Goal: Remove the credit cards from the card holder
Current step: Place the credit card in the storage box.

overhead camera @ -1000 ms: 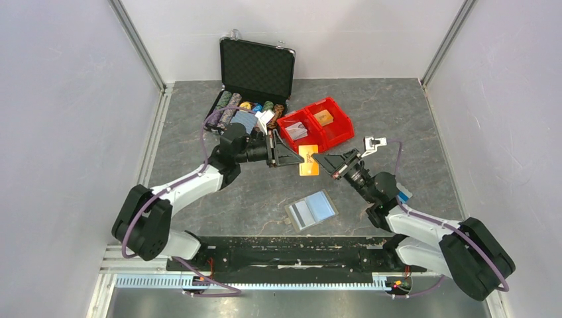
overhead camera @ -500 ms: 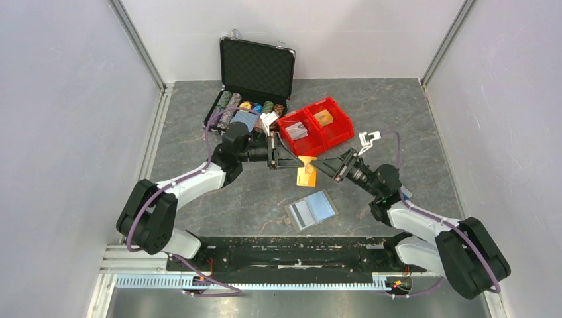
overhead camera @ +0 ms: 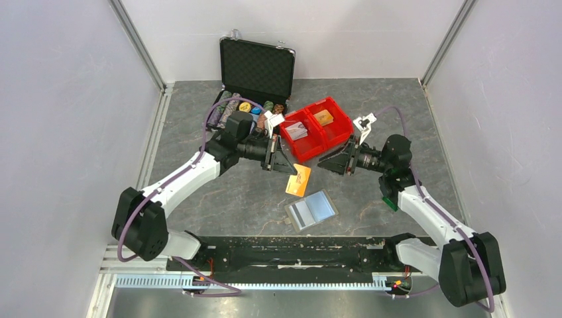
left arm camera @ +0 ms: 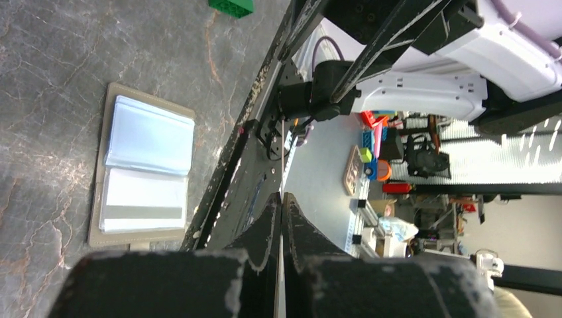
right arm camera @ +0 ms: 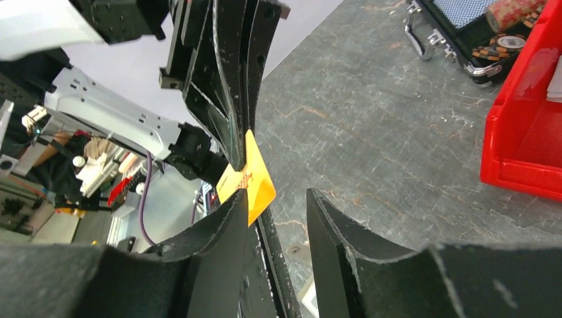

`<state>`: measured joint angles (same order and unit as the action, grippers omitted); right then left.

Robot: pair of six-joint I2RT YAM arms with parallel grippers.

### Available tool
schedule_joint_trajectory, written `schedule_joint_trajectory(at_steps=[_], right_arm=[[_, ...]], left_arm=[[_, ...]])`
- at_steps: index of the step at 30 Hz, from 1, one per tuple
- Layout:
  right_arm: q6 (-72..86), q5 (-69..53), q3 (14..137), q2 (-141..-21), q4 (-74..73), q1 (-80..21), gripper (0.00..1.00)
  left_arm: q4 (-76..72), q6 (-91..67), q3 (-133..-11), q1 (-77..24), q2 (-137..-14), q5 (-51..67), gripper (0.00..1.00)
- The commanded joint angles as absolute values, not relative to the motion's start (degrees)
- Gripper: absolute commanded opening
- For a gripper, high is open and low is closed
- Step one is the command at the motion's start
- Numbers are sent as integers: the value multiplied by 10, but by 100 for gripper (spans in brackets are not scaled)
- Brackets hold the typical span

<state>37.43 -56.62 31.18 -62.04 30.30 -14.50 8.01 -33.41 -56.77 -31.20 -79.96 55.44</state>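
Note:
An orange-yellow credit card [overhead camera: 298, 180] hangs above the table, pinched at its upper corner by my left gripper [overhead camera: 289, 169], which is shut on it. In the left wrist view the card [left arm camera: 283, 149] shows edge-on between the closed jaws of the left gripper [left arm camera: 281, 197]. My right gripper [overhead camera: 322, 163] stands open a little to the card's right, not touching it. The right wrist view shows the card [right arm camera: 252, 180] beyond the right gripper [right arm camera: 278, 205], whose jaws hold nothing. The card holder [overhead camera: 311, 211] lies open on the table, its pale panels [left arm camera: 146, 169] facing up.
A black poker-chip case [overhead camera: 257, 66] stands open at the back. Two red bins [overhead camera: 315, 126] holding small packs sit just behind both grippers. A green block [overhead camera: 389, 202] lies by the right arm. The black base rail [overhead camera: 285, 255] runs along the near edge.
My left gripper shut on the orange card and my right gripper opened and let it go. The right gripper stayed nearly in place, and the card swung lower and left.

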Motion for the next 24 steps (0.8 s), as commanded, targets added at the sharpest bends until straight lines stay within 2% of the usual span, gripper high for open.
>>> schedule_joint_trajectory(at_steps=[1, 18, 19, 21, 24], right_arm=[[301, -606, 332, -601, 233, -160, 41], [287, -599, 363, -656, 241, -255, 41], [287, -600, 363, -656, 243, -258, 38], [288, -600, 362, -655, 246, -261, 27], [296, -600, 356, -650, 262, -261, 0]], left_arm=[[194, -235, -615, -313, -795, 596, 2], [224, -207, -628, -329, -800, 615, 2], [224, -206, -627, -329, -800, 616, 2], [224, -204, -627, -329, -800, 617, 2], [225, -203, -628, -329, -803, 613, 2]])
